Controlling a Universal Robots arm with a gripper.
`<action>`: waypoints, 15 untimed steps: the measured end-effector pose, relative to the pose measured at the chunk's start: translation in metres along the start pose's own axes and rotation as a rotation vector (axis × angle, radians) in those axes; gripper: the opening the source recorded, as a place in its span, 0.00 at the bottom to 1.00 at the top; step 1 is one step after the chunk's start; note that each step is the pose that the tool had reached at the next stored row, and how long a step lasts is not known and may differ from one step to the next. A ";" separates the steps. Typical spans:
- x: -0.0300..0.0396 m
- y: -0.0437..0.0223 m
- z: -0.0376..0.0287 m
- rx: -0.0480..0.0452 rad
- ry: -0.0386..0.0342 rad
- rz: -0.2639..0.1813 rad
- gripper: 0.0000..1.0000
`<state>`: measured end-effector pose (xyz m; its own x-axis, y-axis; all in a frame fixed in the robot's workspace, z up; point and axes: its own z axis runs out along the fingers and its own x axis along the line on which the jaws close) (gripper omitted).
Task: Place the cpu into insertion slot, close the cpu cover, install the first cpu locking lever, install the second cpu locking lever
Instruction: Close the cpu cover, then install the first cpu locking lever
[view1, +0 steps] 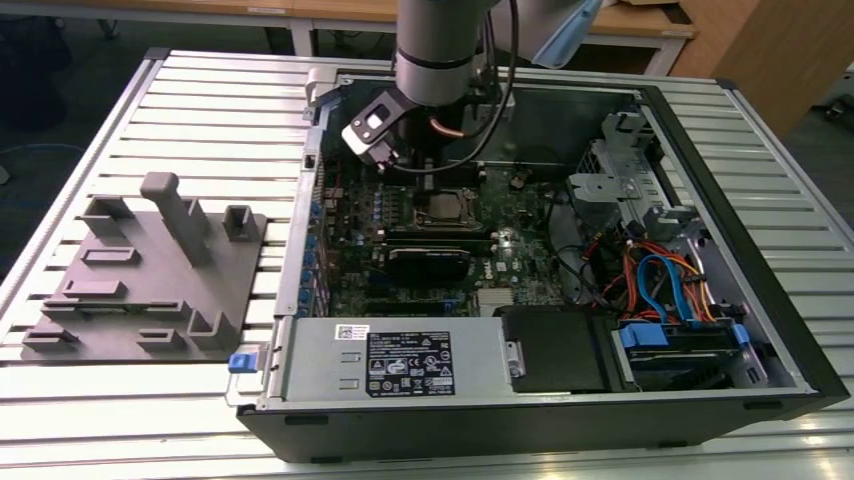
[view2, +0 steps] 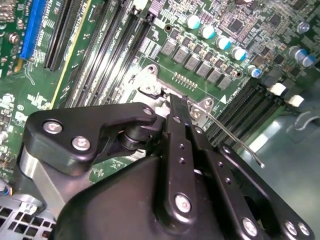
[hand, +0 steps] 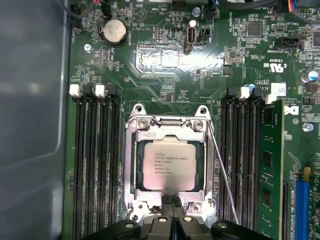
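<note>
The cpu (hand: 166, 165) sits flat in the insertion slot (hand: 139, 186), its grey top showing through the square cut-out of the cpu cover (hand: 167, 131), which lies down over it. From my feed, the gripper (hand: 172, 201) is at the edge of the cover opposite its two hinge screws. Its fingers (view2: 176, 107) are drawn together with no gap that I can make out (whether some thin tab or wire is nipped between them I cannot tell). One locking lever (hand: 222, 175), a thin wire rod, runs at a slant beside the socket. It starts near the cover's hinge corner and its free end stands apart from the frame. Long black memory slots (hand: 97, 165) flank the socket on both sides, with a green module (hand: 270, 165) upright in one of the slots beyond the lever. A coin battery (hand: 114, 31) lies further off on the board. In the exterior view the arm (view1: 438, 40) reaches down into the open computer case (view1: 747, 250), which lies on a slatted table (view1: 200, 110) near a grey fixture (view1: 147, 270) to the exterior view's left.
</note>
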<state>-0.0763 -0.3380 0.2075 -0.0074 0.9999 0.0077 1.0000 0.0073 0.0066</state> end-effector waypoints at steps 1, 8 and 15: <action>0.0000 0.0004 -0.0011 0.0000 0.0008 0.000 0.10; -0.0002 0.0233 -0.0012 0.0015 0.0024 0.000 0.10; -0.0002 0.0323 -0.0011 0.0020 0.0024 0.000 0.10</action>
<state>-0.0440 -0.3380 0.2088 -0.0074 0.9999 0.0101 1.0000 0.0074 0.0046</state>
